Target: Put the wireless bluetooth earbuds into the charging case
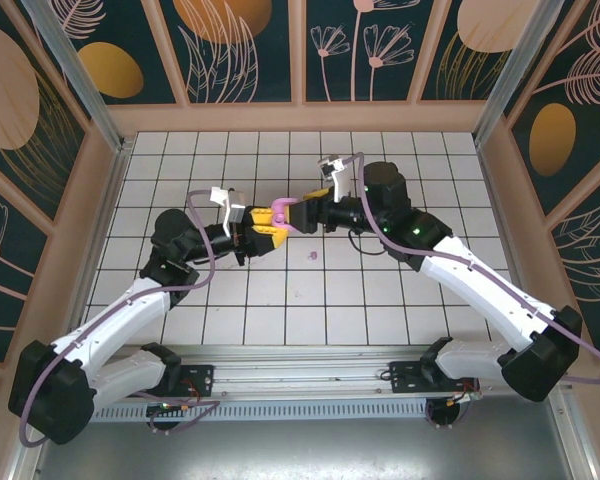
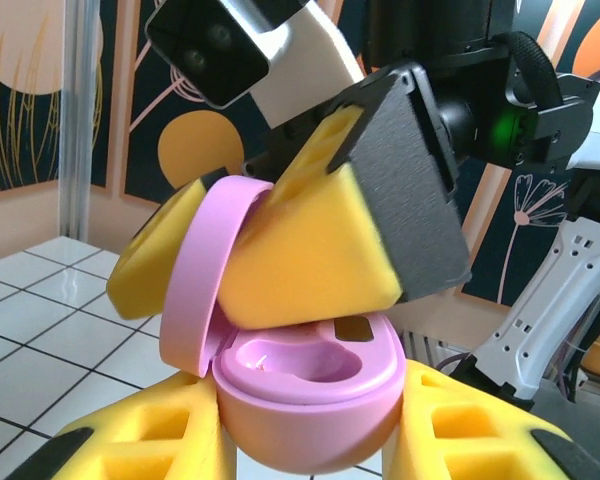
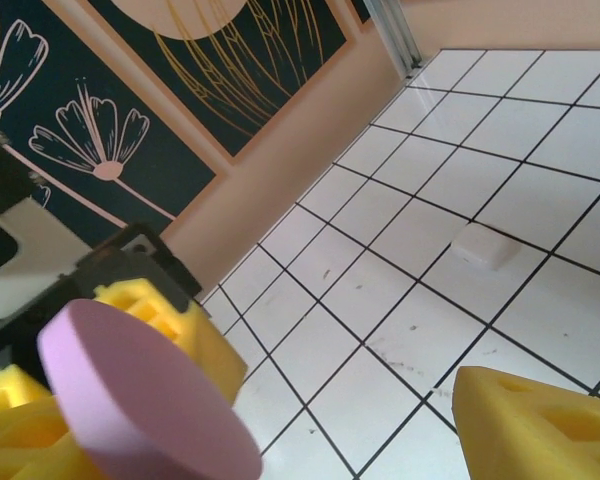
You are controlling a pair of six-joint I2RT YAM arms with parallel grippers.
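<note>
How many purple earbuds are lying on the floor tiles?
1. The lilac earbud lies on a white tile, just on the near side of the lilac case. Another may be hidden.

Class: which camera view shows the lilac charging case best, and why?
Left wrist: the lilac charging case sits close, lid open, inner wells visible. Top external shows the case small, from above; right wrist shows its lid from outside.

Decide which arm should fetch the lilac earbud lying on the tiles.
Probably right: the left gripper clamps the case; the right gripper stands open at the lid, free to reach the earbud.
</note>
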